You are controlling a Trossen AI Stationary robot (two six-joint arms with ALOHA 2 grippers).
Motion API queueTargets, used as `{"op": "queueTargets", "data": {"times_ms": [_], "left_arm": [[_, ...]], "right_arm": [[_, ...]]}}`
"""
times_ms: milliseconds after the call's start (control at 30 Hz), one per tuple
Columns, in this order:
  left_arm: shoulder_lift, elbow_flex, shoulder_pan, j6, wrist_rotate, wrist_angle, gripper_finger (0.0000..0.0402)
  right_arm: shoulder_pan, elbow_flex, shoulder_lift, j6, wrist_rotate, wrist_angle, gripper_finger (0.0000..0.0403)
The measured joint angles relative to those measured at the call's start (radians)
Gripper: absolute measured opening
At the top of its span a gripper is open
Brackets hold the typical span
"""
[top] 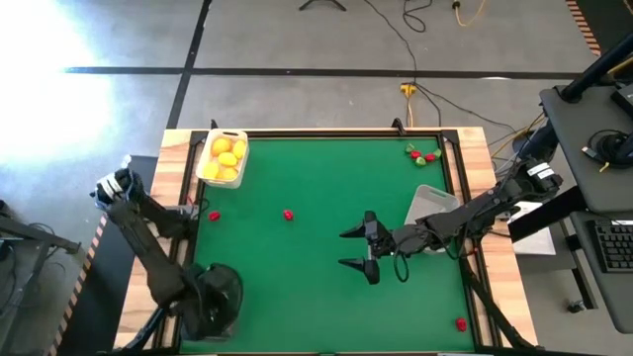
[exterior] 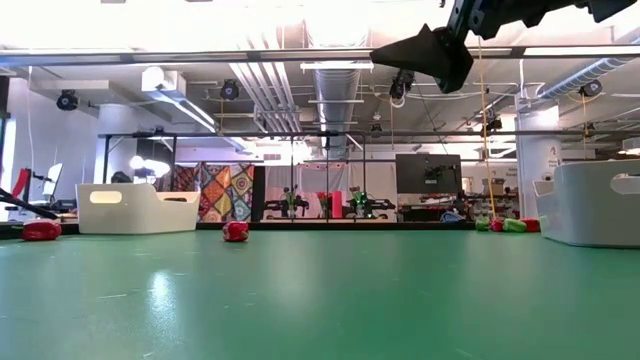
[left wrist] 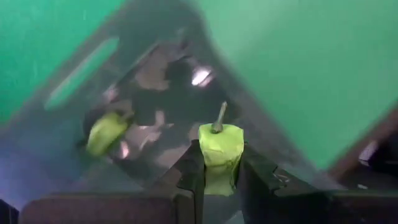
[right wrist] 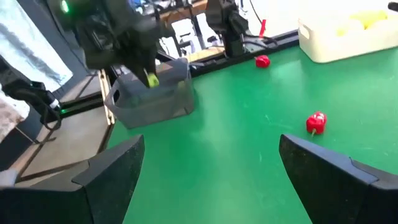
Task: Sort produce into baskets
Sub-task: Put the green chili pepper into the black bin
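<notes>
High view: left gripper [top: 220, 302] hangs over the dark translucent basket [top: 203, 307] at the near-left table corner; right gripper [top: 358, 251] spread wide, empty, mid-table; green felt surface [top: 316, 287], red pieces scattered.

Low view: open workshop behind, ducts overhead.

Left wrist view: fingers [left wrist: 189, 171] clenched on a small green stemmed toy piece [left wrist: 220, 148] above the basket; a release off-centre could bounce it off the rim.

Right wrist view: white basket of yellow fruit [right wrist: 348, 34] opposite.
</notes>
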Motion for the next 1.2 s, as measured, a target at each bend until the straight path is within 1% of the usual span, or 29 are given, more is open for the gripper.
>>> {"op": "queueTargets", "data": {"times_ms": [133,233,333,433,500,600,733,833,900,967,1033,1100,1133,1200], "left_arm": [[0.093,-0.003,-0.006,-0.053,0.015,-0.044,0.0049],[0.154,-0.004,0.007,-0.055,0.017,-0.098,0.0049],[0.194,-0.002,0.011,-0.051,0.033,-0.155,0.0049],[0.209,-0.002,0.010,-0.044,0.038,-0.166,0.0057],[0.213,-0.002,0.010,-0.042,0.031,-0.176,0.0074],[0.217,-0.002,0.010,-0.031,0.006,-0.184,0.0113],[0.214,0.001,0.013,-0.029,-0.023,-0.226,0.0167],[0.212,0.007,0.013,-0.027,-0.030,-0.254,0.0196],[0.211,0.022,0.009,-0.013,-0.030,-0.267,0.0208],[0.208,0.060,-0.001,0.005,-0.056,-0.298,0.0216],[0.206,0.119,-0.015,0.009,-0.153,-0.356,0.0219],[0.205,0.185,-0.032,0.013,-0.300,-0.402,0.0220],[0.205,0.215,-0.037,0.047,-0.391,-0.409,0.0221],[0.203,0.263,-0.038,0.167,-0.566,-0.392,0.0220]], "right_arm": [[0.000,0.000,0.000,-0.004,-0.001,0.003,0.0364],[0.000,0.000,0.000,-0.004,-0.001,0.004,0.0364],[0.000,0.000,-0.002,-0.004,-0.001,0.006,0.0364],[0.000,0.000,-0.003,-0.006,-0.001,0.006,0.0364],[0.000,0.000,-0.004,-0.015,-0.001,0.007,0.0364],[0.000,0.001,-0.009,-0.031,-0.001,0.004,0.0364],[0.000,0.048,-0.029,-0.054,-0.001,-0.079,0.0364],[-0.005,0.127,-0.051,-0.059,0.004,-0.262,0.0364],[-0.012,0.199,-0.059,-0.035,0.033,-0.473,0.0364],[-0.026,0.284,-0.060,0.015,0.107,-0.715,0.0364],[-0.044,0.371,-0.056,0.074,0.203,-0.981,0.0364],[-0.075,0.443,-0.049,0.149,0.275,-1.235,0.0364],[-0.096,0.470,-0.047,0.197,0.296,-1.357,0.0364],[-0.158,0.501,-0.047,0.277,0.313,-1.553,0.0364]]}}
